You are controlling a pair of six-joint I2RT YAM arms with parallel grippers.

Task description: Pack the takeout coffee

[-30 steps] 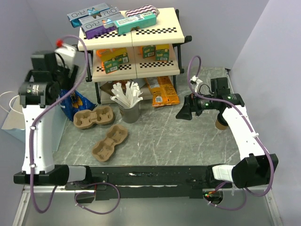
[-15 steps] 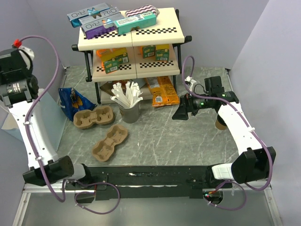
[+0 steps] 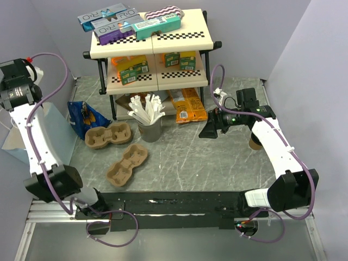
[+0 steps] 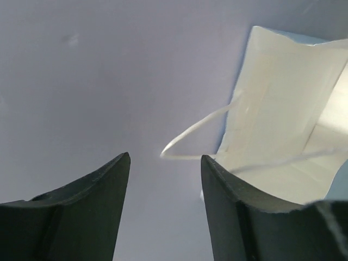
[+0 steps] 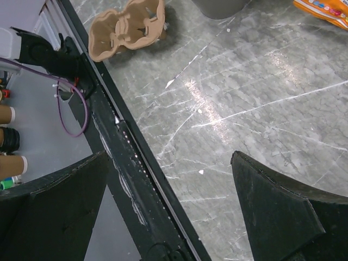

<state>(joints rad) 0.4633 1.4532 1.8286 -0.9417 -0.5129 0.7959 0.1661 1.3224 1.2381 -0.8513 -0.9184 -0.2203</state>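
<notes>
One takeout coffee [image 3: 254, 143] stands on the bench [image 3: 217, 163] at its right side. It stands beneath the raised right forearm, which hides most of it; only a tan patch shows, and the lid cannot be made out. It is well apart from the two brown pulp carriers. One carrier [image 3: 107, 135] lies near the rack's foot. The other carrier [image 3: 126, 164] lies just in front of it, nearer the arms. Each has two wells, all four empty.

One grey cup of white sticks [image 3: 149, 129] stands just beside the first carrier. Behind it is one shelf rack [image 3: 157, 41] with a stack of flat boxes [image 3: 130, 23] on its top tier and small green cartons [image 3: 133, 69] in two groups on the tier below. Orange snack packets [image 3: 187, 106] lie under the rack, and one blue bag [image 3: 86, 117] leans at its left.

The right hand [image 3: 209, 130] hovers over the middle of the bench, its two fingers spread wide with nothing between them. The left hand [image 4: 163, 163] is raised off the bench's left side, facing the wall. Its two fingers are parted and empty, with one white paper bag [image 4: 283, 119] and its thin handles ahead of it.
</notes>
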